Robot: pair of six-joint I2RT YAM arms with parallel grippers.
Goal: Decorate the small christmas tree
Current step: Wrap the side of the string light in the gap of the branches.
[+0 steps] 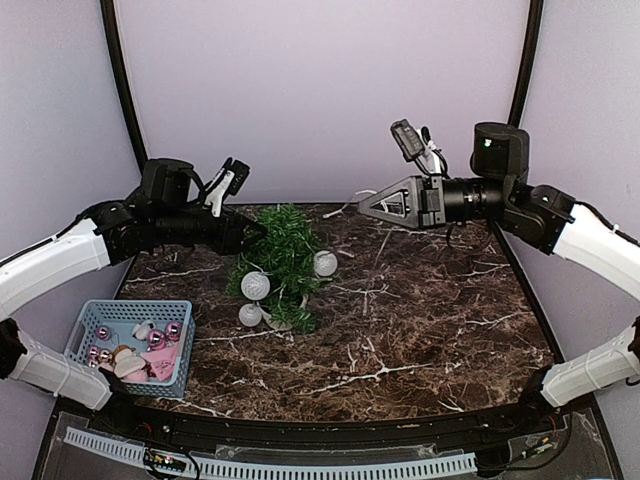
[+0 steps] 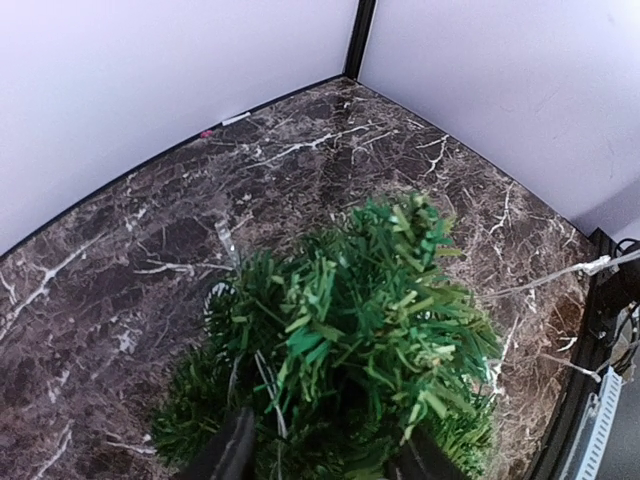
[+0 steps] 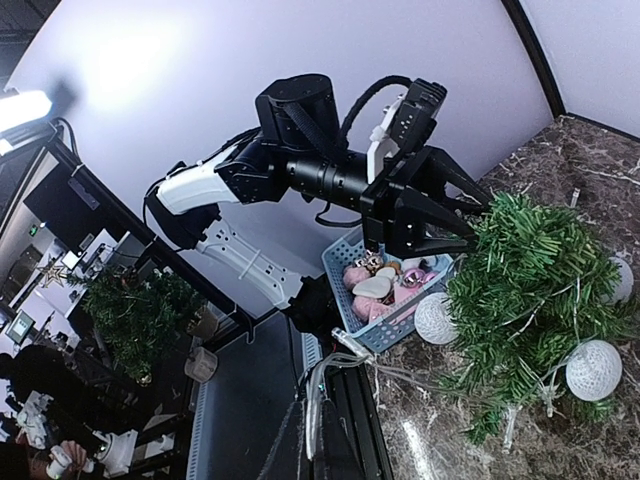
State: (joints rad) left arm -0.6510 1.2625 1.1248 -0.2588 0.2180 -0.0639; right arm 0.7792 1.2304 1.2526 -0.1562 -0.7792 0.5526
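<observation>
This is a robotics lab, fitted out as a recording booth. Plain pale backdrop panels (image 1: 320,90) hung on black poles (image 1: 120,80) close in behind and to either side of the left gripper (image 1: 255,232) and right gripper (image 1: 362,203). A marble-patterned tabletop (image 1: 420,320) lies beneath them. A slotted cable duct (image 1: 300,468) runs along the edge by the arm bases. Beyond the left gripper, outside the booth, the right wrist view shows a bright studio lamp (image 3: 22,108) and a dim, cluttered room with another small artificial tree (image 3: 135,310).

Blue basket (image 1: 130,306), dark marble table (image 1: 430,310)
</observation>
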